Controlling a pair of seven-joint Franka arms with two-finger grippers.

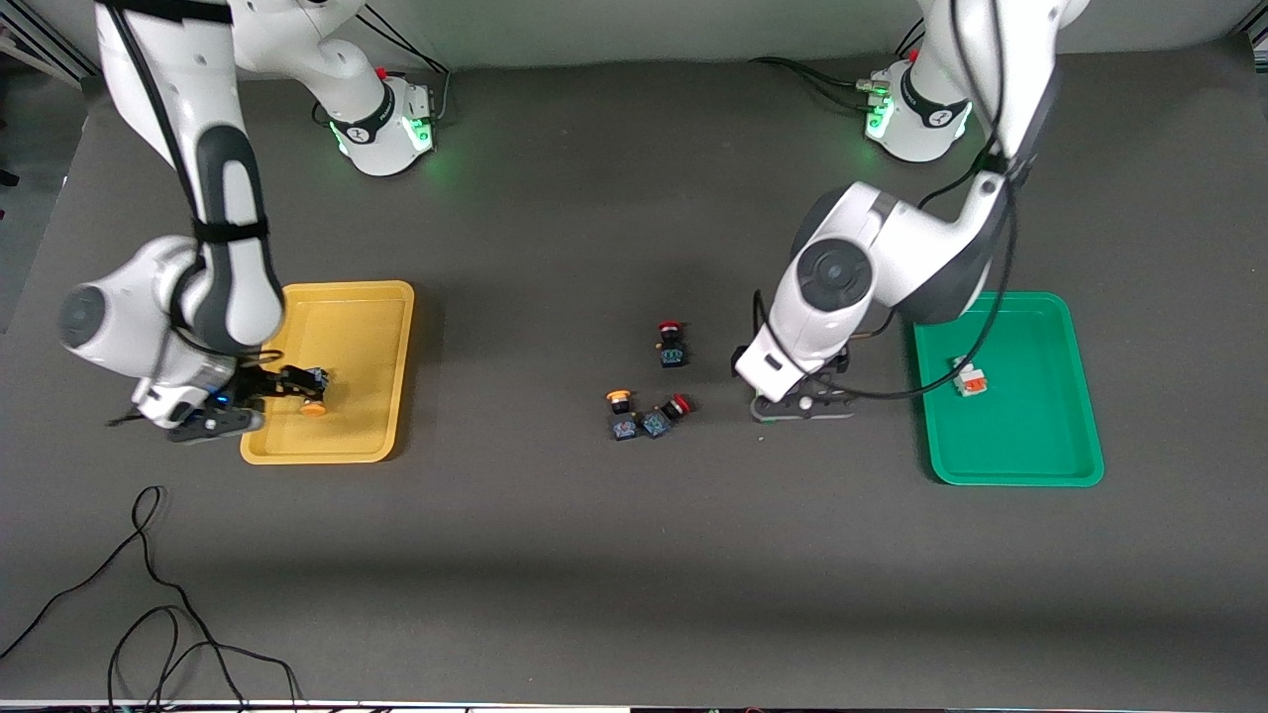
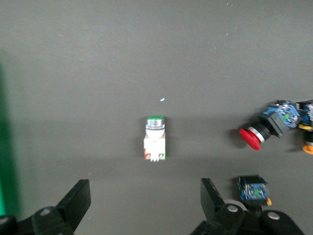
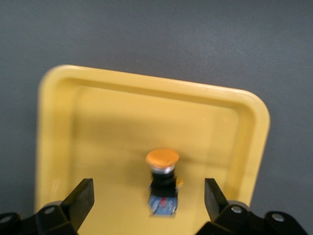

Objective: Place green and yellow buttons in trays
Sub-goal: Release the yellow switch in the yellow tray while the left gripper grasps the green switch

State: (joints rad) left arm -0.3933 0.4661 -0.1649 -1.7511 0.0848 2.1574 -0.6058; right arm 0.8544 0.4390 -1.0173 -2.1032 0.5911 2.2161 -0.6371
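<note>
Over the yellow tray (image 1: 342,297), my right claw (image 3: 149,198) is spread wide, released; a yellow-capped button (image 1: 313,404) lies between its fingers on the tray floor. Mid-bench sit another yellow-capped button (image 1: 620,399) and two red-capped switches (image 1: 671,342). My left claw (image 2: 146,205) hangs open above the green-capped button (image 2: 155,139) on the bench. It looks light, rigid, slick-capped; I'd pinch its blocky white body. An orange-marked button (image 1: 972,379) rests in the green tray (image 1: 1020,470).

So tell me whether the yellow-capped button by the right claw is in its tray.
In. The yellow-capped button lies on the yellow tray floor, between the right claw's open fingers.
</note>
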